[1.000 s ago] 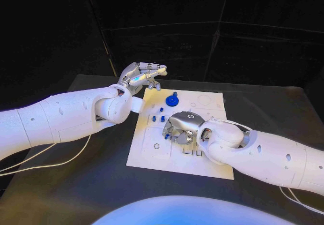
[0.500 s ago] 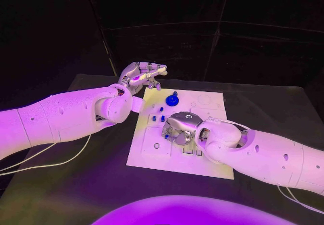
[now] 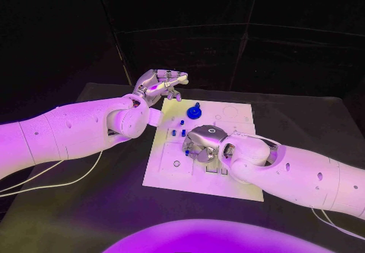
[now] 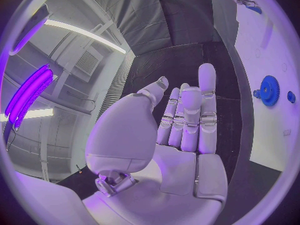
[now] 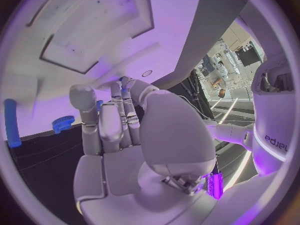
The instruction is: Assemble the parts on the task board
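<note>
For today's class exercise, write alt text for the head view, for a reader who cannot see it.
A white task board lies mid-table; the right robot hand reaches down onto its middle, beside small blue parts. The left robot hand hangs raised past the board's far left corner, holding nothing. A blue gear stands near the board's far edge.
</note>
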